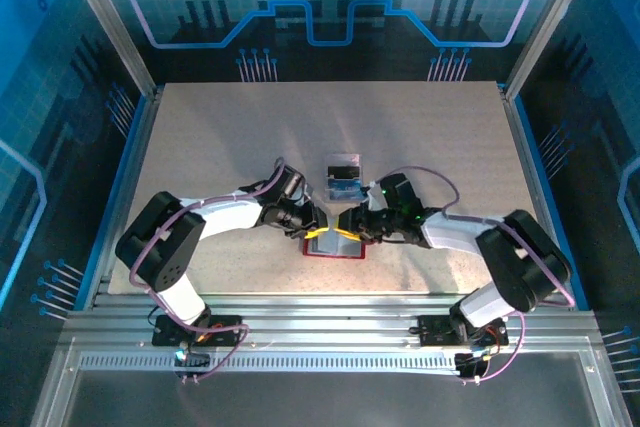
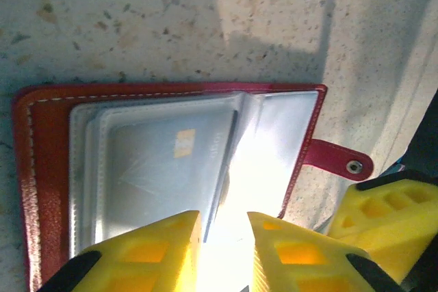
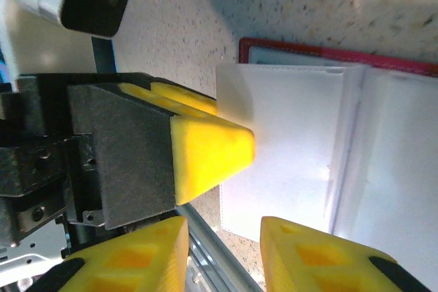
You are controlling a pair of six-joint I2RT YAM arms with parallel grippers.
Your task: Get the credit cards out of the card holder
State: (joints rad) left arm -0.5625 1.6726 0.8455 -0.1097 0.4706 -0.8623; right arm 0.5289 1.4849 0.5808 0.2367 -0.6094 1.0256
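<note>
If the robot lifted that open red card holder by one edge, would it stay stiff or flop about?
Probably floppy: the card holder lies spread open, and its clear pockets fan up loosely. Likely light, being thin. The glossy pockets may slip.

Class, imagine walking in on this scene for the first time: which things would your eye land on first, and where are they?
The open red card holder lies at the near edge of the table, between the two arms, its clear pockets glaring white. The bright yellow left gripper and right gripper stand nearly tip to tip over it. Just behind sits a clear tray holding a blue card.
</note>
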